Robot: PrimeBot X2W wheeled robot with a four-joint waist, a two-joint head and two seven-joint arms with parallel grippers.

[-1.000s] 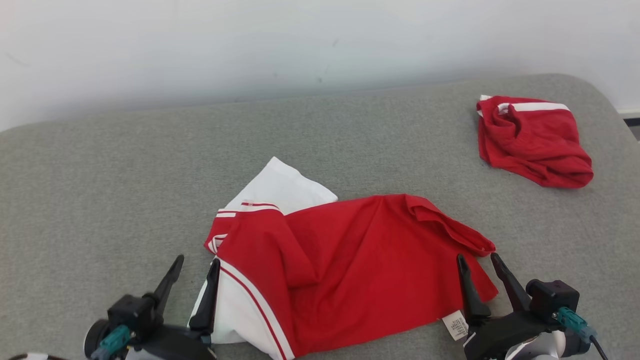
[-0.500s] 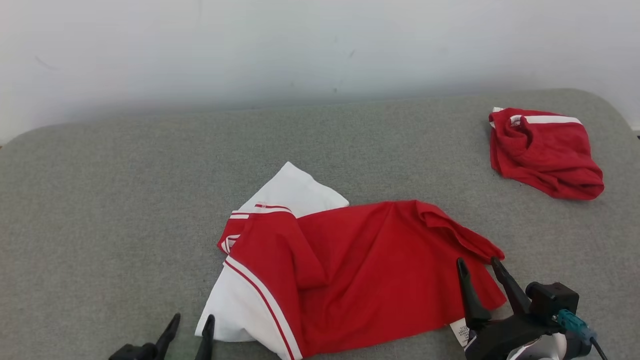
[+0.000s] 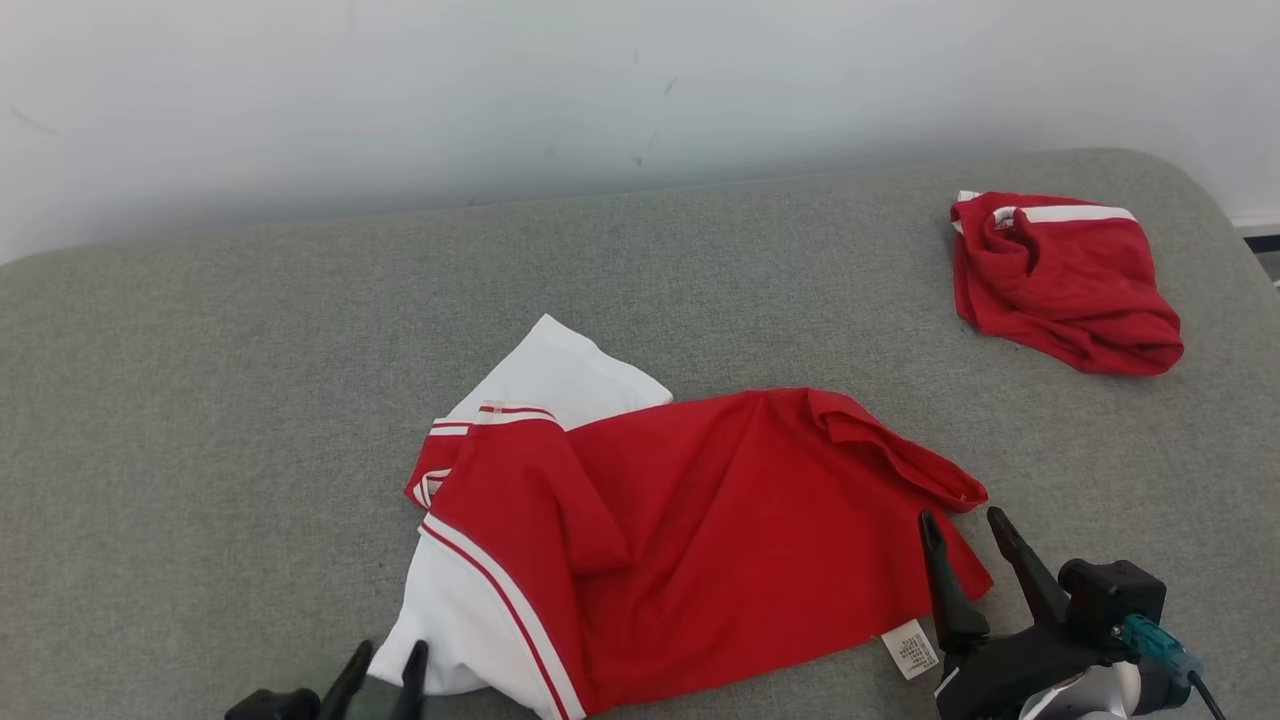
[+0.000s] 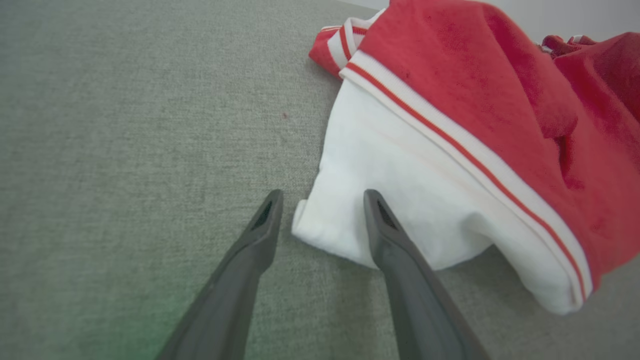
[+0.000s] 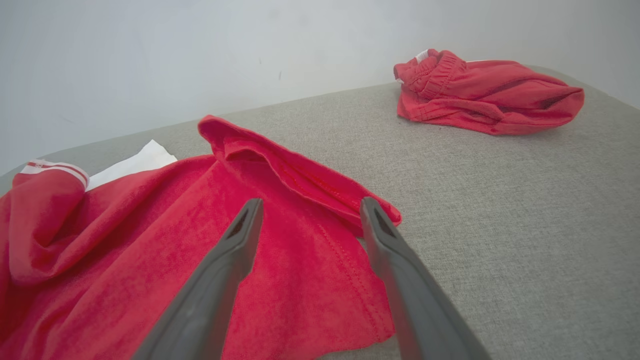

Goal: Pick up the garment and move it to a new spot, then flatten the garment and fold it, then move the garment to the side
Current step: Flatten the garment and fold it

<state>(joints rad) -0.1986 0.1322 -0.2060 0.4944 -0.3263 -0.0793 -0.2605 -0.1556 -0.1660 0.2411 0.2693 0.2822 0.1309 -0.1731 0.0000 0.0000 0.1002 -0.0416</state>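
In the head view the red-and-white jersey [image 3: 690,540] lies rumpled just below centre on the grey padded surface [image 3: 250,400]. A white sleeve pokes out toward 11 o'clock and a care label [image 3: 910,650] sits at the jersey's 5 o'clock corner. The left gripper [image 3: 390,650] is at 7 o'clock and the right gripper [image 3: 960,515] at 5 o'clock, each with its fingers apart at a near corner. Red shorts [image 3: 1060,280] lie well apart at 2 o'clock.

In the left wrist view the left gripper [image 4: 323,195] has the jersey's [image 4: 425,165] white corner between its spread fingers, nothing pinched. It should probably push in toward 12 o'clock and get one finger under the cloth before closing.

In the right wrist view the right gripper [image 5: 311,202] stands spread over the jersey's [image 5: 125,240] red hem, with a folded flap at 12 o'clock. It is probably better to take the flat hem edge than the flap, then lift both corners together.
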